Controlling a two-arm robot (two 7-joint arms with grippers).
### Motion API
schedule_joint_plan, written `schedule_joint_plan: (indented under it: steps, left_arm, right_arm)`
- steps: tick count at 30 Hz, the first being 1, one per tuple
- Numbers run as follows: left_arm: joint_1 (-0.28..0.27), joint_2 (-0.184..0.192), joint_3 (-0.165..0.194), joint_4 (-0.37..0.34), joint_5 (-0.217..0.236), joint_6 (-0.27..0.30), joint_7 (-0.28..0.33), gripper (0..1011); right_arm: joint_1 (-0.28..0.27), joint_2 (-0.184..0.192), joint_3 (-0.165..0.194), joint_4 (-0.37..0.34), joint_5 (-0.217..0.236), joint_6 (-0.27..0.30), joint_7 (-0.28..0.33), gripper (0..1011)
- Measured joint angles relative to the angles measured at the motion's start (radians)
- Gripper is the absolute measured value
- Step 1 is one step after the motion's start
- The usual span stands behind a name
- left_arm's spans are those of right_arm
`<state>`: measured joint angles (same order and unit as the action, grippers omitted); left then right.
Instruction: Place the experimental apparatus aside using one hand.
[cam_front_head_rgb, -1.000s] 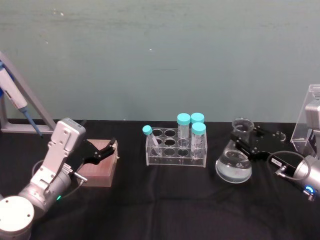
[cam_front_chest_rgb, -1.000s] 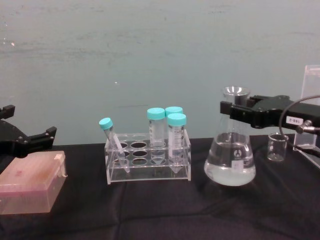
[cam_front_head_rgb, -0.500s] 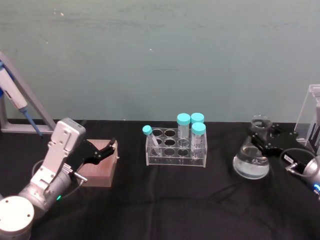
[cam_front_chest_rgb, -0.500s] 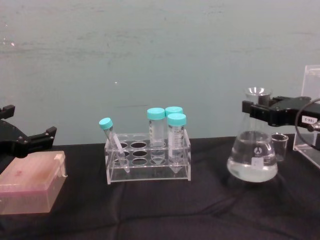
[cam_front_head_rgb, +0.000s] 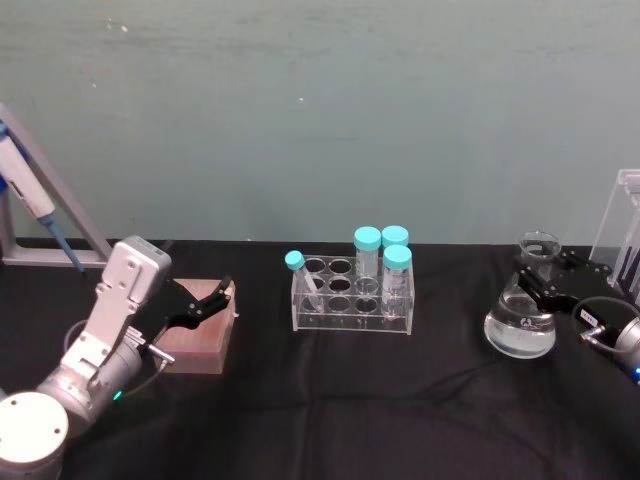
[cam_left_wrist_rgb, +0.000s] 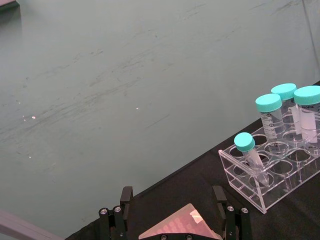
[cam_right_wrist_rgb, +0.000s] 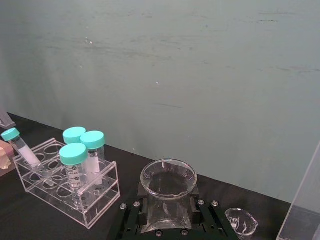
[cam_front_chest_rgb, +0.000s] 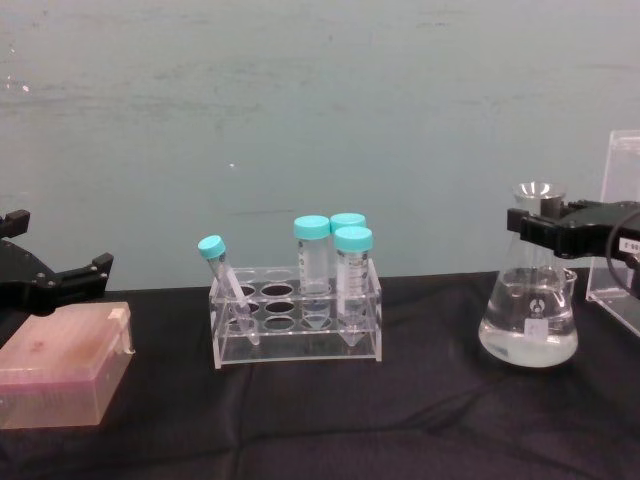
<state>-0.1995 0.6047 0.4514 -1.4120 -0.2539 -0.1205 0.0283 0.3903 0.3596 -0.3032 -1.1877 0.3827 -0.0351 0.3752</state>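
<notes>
The conical glass flask (cam_front_head_rgb: 520, 322) (cam_front_chest_rgb: 528, 318) holds clear liquid and stands upright at the table's right side, its base at or just over the black cloth. My right gripper (cam_front_head_rgb: 542, 272) (cam_front_chest_rgb: 541, 226) (cam_right_wrist_rgb: 168, 216) is shut on the flask's neck, one black jaw on each side, with the flask's mouth (cam_right_wrist_rgb: 168, 177) just above them. A small glass beaker (cam_right_wrist_rgb: 241, 222) sits just behind the flask. The tall acrylic stand (cam_front_head_rgb: 626, 232) (cam_front_chest_rgb: 618, 235) rises at the far right edge. My left gripper (cam_front_head_rgb: 207, 301) (cam_front_chest_rgb: 55, 281) (cam_left_wrist_rgb: 175, 220) hangs open over a pink box, parked.
A clear rack (cam_front_head_rgb: 351, 296) (cam_front_chest_rgb: 297, 318) (cam_right_wrist_rgb: 65, 180) with several teal-capped tubes stands mid-table. The pink box (cam_front_head_rgb: 196, 334) (cam_front_chest_rgb: 62, 364) lies at the left. A blue pipettor on a metal stand (cam_front_head_rgb: 38, 215) leans at the far left.
My right gripper has carried the flask to the right, away from the tube rack and close to the acrylic stand. The left arm has not moved.
</notes>
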Motion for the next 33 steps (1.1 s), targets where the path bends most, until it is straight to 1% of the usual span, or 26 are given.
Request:
schedule_joint_plan:
  steps: [5, 13, 24, 33]
  left_arm:
    - [0.0, 0.0, 0.0, 0.0, 0.0, 0.0, 0.0, 1000]
    - [0.0, 0.0, 0.0, 0.0, 0.0, 0.0, 0.0, 1000]
    - [0.0, 0.0, 0.0, 0.0, 0.0, 0.0, 0.0, 1000]
    - [0.0, 0.0, 0.0, 0.0, 0.0, 0.0, 0.0, 1000]
  right_arm:
    - [0.0, -0.005, 0.013, 0.006, -0.014, 0.0, 0.0, 448]
    - [-0.009, -0.01, 0.035, 0.006, -0.022, 0.008, -0.003, 449]
    - [-0.029, -0.009, 0.067, -0.018, -0.025, 0.022, -0.007, 449]
    - [-0.039, -0.008, 0.081, -0.028, -0.032, 0.031, -0.016, 448]
